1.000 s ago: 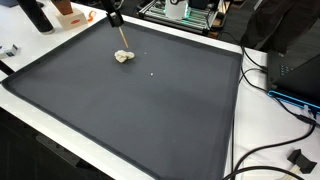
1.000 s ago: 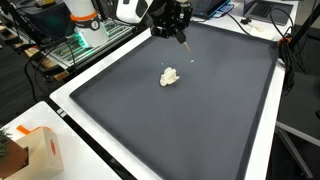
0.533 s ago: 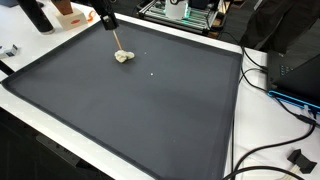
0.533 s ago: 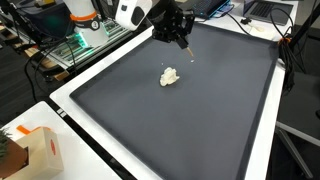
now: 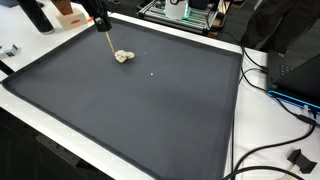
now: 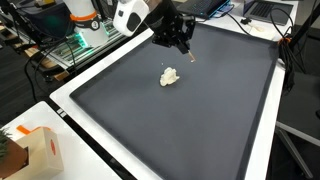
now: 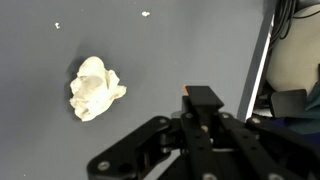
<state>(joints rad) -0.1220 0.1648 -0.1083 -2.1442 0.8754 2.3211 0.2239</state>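
wrist view showed the claw (image 7: pixel 203 102) with its fingers drawn right together. in an exterior view a thin stick (image 5: pixel 106 40) ran down from them, pinched at its top end, i judged so that the free tip could slant toward the dark mat (image 5: pixel 150 110) below the claw. the crumpled white lump (image 7: pixel 95 88) lay loose on that mat, below the claw and off to one side, near the stick's tip but seemingly apart from it.

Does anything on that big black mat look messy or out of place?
A crumpled white lump lies alone on the dark mat, with a few white specks scattered near it like crumbs. The gripper hangs close by, shut on a thin stick. Nothing else looks odd.
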